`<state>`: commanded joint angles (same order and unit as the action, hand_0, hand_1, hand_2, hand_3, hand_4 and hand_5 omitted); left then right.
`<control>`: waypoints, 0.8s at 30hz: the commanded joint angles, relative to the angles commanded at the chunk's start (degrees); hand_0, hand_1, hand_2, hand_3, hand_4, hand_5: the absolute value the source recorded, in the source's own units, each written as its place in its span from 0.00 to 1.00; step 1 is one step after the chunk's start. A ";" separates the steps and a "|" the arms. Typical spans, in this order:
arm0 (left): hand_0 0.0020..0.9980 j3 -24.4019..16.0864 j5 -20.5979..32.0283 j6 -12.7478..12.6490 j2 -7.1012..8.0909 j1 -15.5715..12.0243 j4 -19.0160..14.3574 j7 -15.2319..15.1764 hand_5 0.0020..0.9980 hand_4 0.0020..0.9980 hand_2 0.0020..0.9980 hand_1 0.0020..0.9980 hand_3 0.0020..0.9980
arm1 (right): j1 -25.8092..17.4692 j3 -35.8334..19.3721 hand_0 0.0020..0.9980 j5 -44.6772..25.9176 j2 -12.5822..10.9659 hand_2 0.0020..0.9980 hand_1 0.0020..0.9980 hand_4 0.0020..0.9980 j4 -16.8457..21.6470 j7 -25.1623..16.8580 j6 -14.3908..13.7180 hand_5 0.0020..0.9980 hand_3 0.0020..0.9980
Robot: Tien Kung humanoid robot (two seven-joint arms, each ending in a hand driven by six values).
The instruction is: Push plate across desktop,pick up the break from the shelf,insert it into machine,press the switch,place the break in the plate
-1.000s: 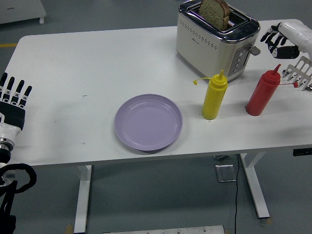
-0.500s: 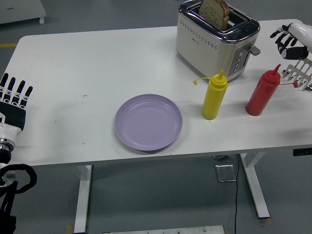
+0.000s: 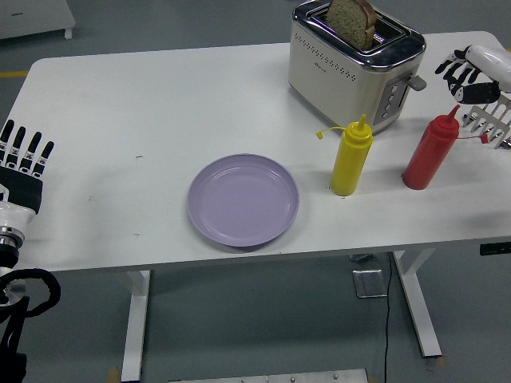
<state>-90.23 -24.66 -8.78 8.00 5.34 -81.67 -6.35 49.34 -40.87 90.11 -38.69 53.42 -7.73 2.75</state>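
Observation:
A purple plate [image 3: 243, 199] sits near the table's front edge, in the middle. A silver toaster [image 3: 354, 64] stands at the back right with a slice of bread [image 3: 350, 20] sticking up out of its slot. Its lever [image 3: 416, 81] is on the right end. My right hand [image 3: 461, 73] hovers to the right of the toaster, above a metal rack [image 3: 489, 122], with fingers spread and empty. My left hand [image 3: 24, 155] rests at the left edge, fingers straight and empty.
A yellow squeeze bottle [image 3: 351, 158] and a red squeeze bottle [image 3: 429, 151] stand in front of the toaster. The white table [image 3: 144, 112] ends just right of the rack.
My right hand has drifted slightly right and toward the front near the rack, staying beside the toaster. The bread, plate and left hand have not moved.

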 joint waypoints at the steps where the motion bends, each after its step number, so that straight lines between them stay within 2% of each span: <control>1: 0.83 0.01 -0.01 -0.01 0.00 -0.03 0.01 0.00 1.00 0.62 0.95 0.87 0.83 | 0.00 -0.02 0.53 -0.16 -0.02 0.60 0.54 0.35 0.18 -0.18 -0.04 0.11 0.59; 3: 0.83 0.02 -0.02 -0.02 -0.01 -0.07 0.03 0.00 1.00 0.62 0.95 0.87 0.83 | -0.03 -0.02 0.53 -0.45 -0.09 0.60 0.54 0.35 0.61 -0.51 -0.14 0.11 0.59; 4: 0.83 0.03 -0.03 -0.02 -0.01 -0.09 0.03 0.00 1.00 0.62 0.95 0.87 0.83 | -0.03 0.00 0.53 -0.54 -0.12 0.61 0.54 0.38 0.86 -0.64 -0.19 0.15 0.57; 13: 0.83 0.02 -0.07 -0.03 0.04 -0.09 0.07 0.00 1.00 0.62 0.95 0.87 0.83 | -0.04 0.55 0.53 -0.71 0.07 0.61 0.54 0.38 3.18 -1.32 -0.73 0.15 0.57; 24: 0.83 -0.07 -0.06 -0.03 0.04 -0.09 0.11 0.01 1.00 0.62 0.95 0.87 0.83 | 0.72 2.57 0.53 -0.08 1.59 0.61 0.54 0.38 2.25 -1.01 -0.39 0.15 0.57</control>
<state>-90.30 -24.72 -8.81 8.04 5.25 -81.56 -6.34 50.05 -38.30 90.03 -37.10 55.67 -8.74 2.36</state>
